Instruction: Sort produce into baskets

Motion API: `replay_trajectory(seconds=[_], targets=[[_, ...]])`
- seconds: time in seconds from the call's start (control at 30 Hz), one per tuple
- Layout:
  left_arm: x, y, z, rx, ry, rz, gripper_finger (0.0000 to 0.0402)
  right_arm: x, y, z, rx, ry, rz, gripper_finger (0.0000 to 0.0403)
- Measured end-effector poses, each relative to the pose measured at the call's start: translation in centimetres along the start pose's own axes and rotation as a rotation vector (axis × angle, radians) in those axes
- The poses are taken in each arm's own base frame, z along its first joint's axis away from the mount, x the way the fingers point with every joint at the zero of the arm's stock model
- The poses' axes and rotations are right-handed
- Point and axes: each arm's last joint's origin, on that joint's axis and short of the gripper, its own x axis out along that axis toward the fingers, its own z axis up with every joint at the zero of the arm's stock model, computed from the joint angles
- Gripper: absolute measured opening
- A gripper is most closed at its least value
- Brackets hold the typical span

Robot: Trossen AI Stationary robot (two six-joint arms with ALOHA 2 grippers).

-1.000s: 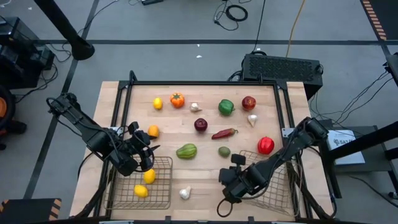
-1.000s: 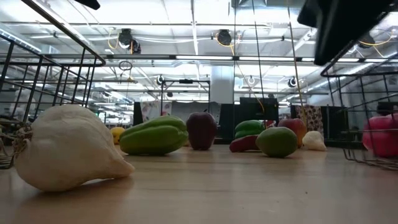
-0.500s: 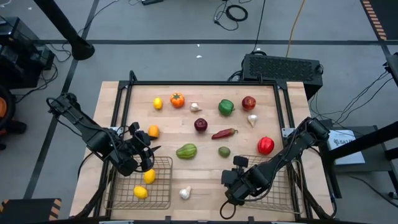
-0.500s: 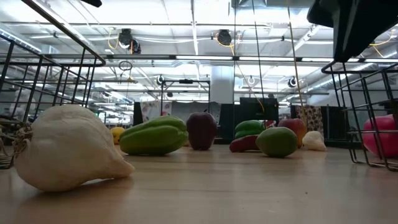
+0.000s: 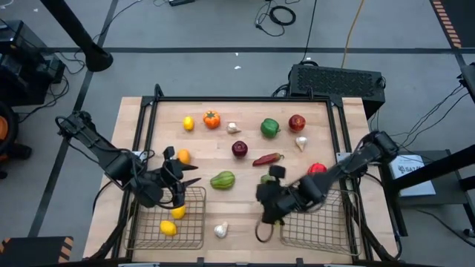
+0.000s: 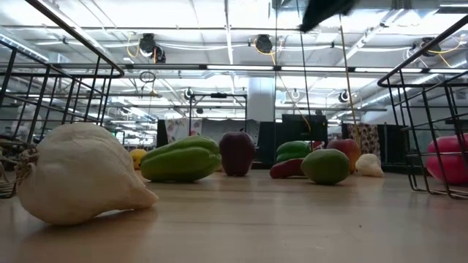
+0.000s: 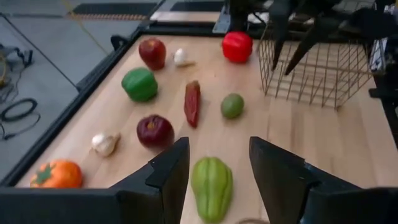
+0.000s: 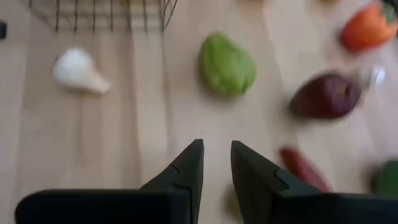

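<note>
Produce: we see most pieces loose on the tabletop (image 5: 312,111): a ribbed green squash (image 5: 223,180), dark red apple (image 5: 239,149), red chili (image 5: 268,159), green pepper (image 5: 269,127) and a white garlic bulb (image 5: 220,231) between the baskets.
Left basket (image 5: 194,239): we count two lemons (image 5: 168,228) inside.
Right basket (image 5: 326,236): near the red pepper (image 5: 318,168).
Left hand (image 5: 183,182): fingers spread, empty, above its basket's far edge, facing the squash.
Right hand (image 5: 266,194): fingers slightly apart, pinching nothing, beside the right basket.
</note>
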Motion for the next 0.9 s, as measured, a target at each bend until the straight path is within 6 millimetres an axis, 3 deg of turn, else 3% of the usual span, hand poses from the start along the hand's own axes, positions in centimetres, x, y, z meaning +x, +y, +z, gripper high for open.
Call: replay_trajectory(seconds=[0.23,0.37,0.77,0.9], targets=[[0.8,0.8,0.2,0.057,0.011,0.052,0.0174,5.2,-4.7,4.3,-0.053,-0.105,0.107,0.0073],[0.9,1.1,-0.2,0.089,0.05,0.073,0.0174,8.3,-5.8,4.4,-0.07,-0.062,0.201,0.0094],[0.6,1.8,-1.4,0.048,0.146,0.124,0.0174,15.3,-4.4,3.1,-0.201,-0.041,0.183,0.0263],[0.5,2.0,-1.8,0.029,0.177,0.145,0.0174,16.0,-4.9,3.2,-0.213,-0.051,0.133,0.0323]])
